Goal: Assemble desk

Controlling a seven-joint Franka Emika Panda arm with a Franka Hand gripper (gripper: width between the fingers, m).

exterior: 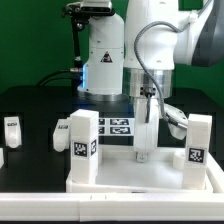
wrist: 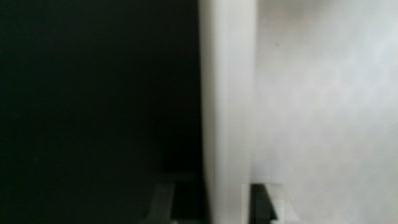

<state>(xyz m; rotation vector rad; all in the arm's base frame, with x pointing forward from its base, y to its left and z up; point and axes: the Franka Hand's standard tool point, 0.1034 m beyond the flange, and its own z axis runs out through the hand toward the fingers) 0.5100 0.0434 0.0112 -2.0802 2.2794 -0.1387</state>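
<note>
The desk's large white panel (exterior: 130,178) lies flat at the front, with two tagged square legs standing on it, one on the exterior view's left (exterior: 83,138) and one on the right (exterior: 200,142). My gripper (exterior: 145,150) reaches straight down at the panel's back edge. In the wrist view the thin white rim (wrist: 226,90) runs between the two dark fingertips (wrist: 263,203), black table on one side and the panel's pale face (wrist: 329,110) on the other. The gripper (wrist: 221,202) is shut on that rim.
Two loose white legs lie on the black table at the exterior view's left, one small (exterior: 12,130) and one nearer the panel (exterior: 62,130). The marker board (exterior: 115,127) lies behind the panel, before the arm's base (exterior: 105,70).
</note>
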